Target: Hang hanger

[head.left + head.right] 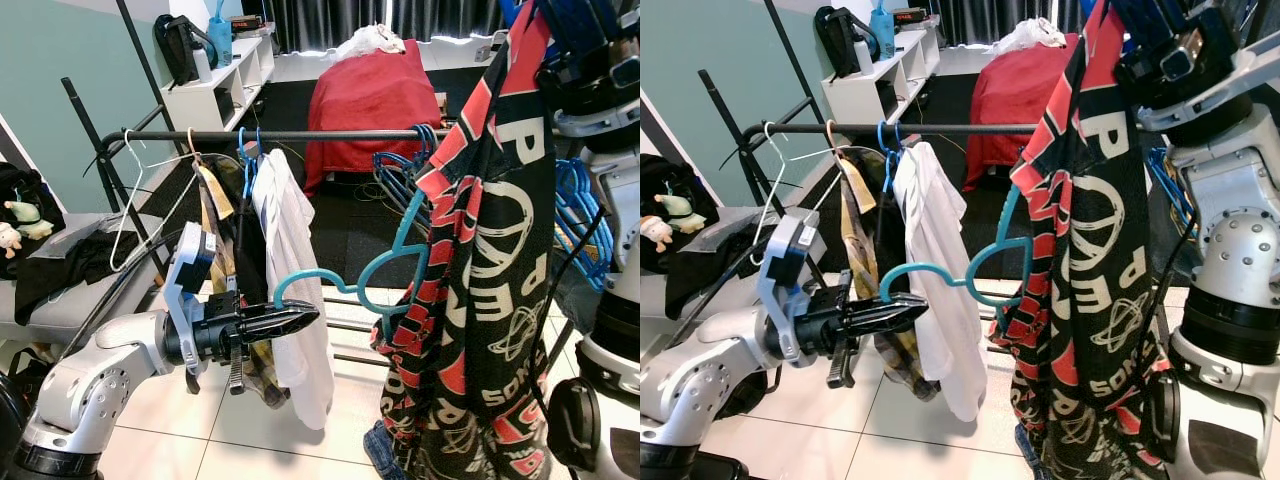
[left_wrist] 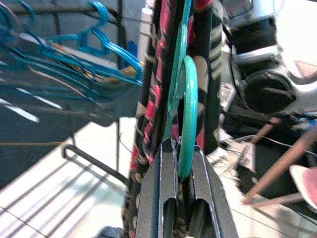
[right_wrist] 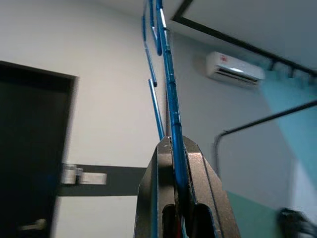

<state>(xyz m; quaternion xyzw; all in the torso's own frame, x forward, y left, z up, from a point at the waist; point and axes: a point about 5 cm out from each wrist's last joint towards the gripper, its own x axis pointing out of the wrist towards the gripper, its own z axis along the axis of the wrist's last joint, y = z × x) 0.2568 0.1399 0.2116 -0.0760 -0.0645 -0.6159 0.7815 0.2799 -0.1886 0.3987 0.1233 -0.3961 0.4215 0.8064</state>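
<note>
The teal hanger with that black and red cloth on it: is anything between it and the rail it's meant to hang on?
Nothing solid blocks it. The teal hanger, held by the left end effector, sits below the rail; a white shirt and blue hangers flank a free stretch.

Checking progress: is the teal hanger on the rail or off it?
Off. The left gripper is shut on the teal hanger hook, well below the rail; the black-and-red garment drapes from it.

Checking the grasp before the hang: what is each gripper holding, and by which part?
The left gripper pinches the teal hanger at its hook end. The right gripper is shut on a blue hanger, gripping a thin bar of it.
</note>
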